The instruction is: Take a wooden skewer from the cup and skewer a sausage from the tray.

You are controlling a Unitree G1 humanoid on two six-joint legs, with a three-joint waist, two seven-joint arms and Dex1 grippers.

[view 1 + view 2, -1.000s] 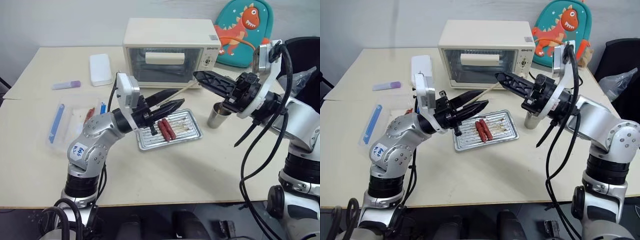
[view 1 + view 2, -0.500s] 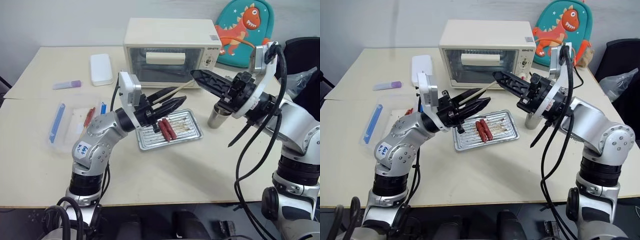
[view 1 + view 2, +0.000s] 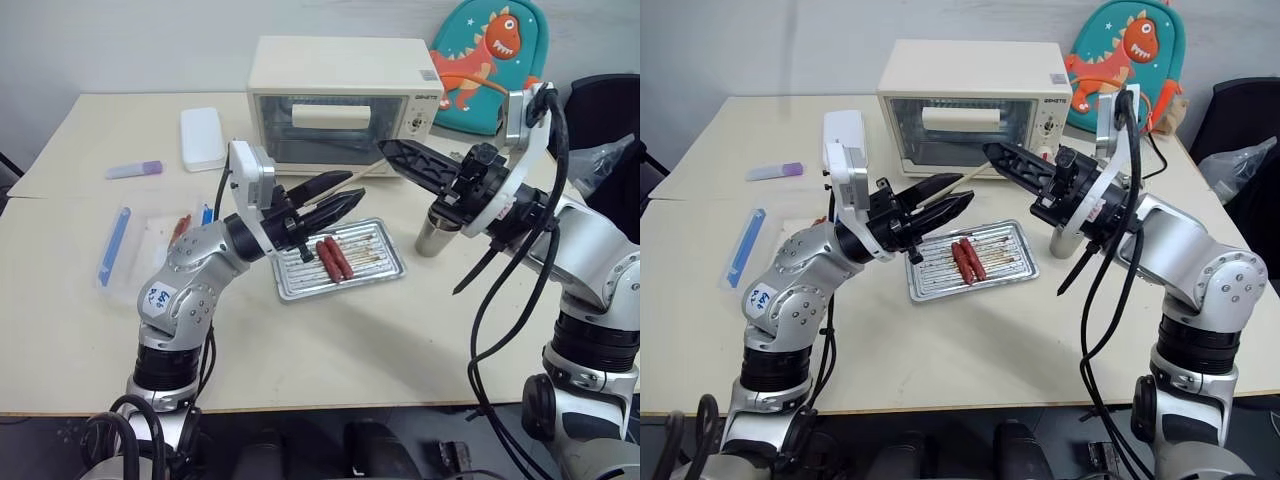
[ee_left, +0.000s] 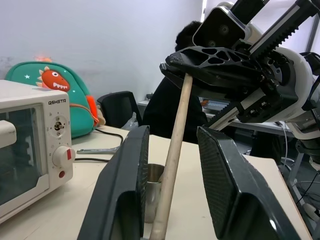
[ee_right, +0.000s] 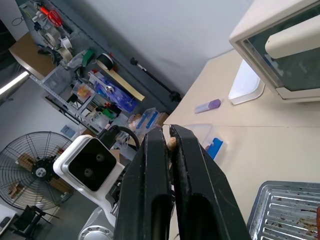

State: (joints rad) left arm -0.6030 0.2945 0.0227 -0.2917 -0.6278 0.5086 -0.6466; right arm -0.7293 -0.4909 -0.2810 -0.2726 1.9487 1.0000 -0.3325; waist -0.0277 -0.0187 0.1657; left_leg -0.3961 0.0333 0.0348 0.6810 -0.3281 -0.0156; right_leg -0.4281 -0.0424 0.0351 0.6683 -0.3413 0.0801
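Left hand (image 4: 170, 190) narrowed around skewer (image 4: 172, 150) (untouched).

I see a pale desk (image 3: 420, 320) carrying a cream toaster oven (image 3: 343, 100) at the back, with a dinosaur backpack (image 3: 487, 62) beside it. In the middle lies the tray (image 3: 375, 262) and just to its right stands the cup (image 3: 434, 236). To the left are a white box (image 3: 201, 138), a small purple-capped tube (image 3: 132, 170) and what looks like a clear plastic box (image 3: 130, 245).
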